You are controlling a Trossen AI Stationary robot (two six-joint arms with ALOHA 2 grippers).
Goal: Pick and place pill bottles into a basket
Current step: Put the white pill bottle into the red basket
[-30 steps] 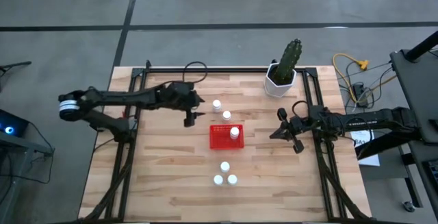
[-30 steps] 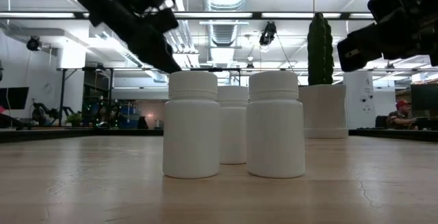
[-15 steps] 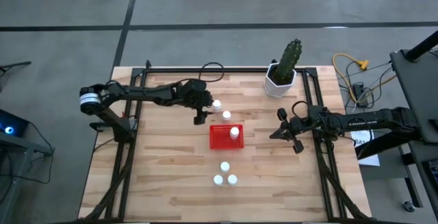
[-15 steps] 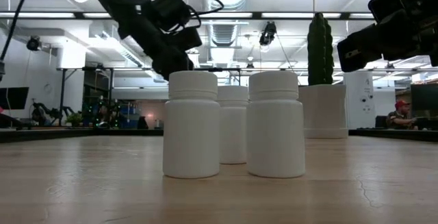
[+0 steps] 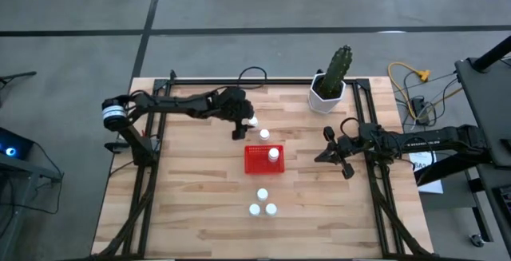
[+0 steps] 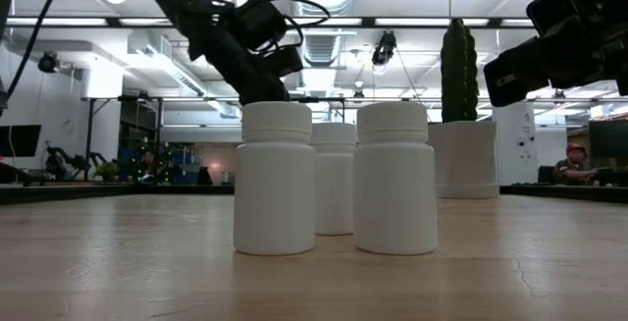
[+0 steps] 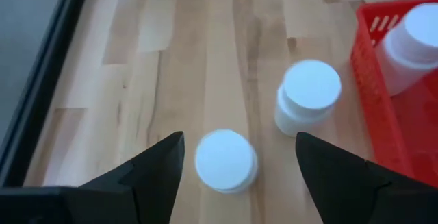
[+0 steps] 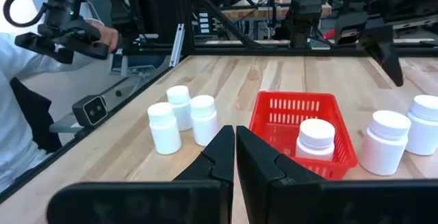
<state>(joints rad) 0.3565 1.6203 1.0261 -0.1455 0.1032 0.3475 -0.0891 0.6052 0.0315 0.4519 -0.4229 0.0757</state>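
Left gripper (image 7: 233, 166) hangs wide open over a pill bottle (image 7: 226, 160) at eleven o'clock of the red basket (image 5: 263, 161); light, rigid, slick plastic, best pinched around the body below the cap

No legible text, labels, brand names or nos. anywhere; bottles are plain white, basket unmarked, background signs too blurry to read.
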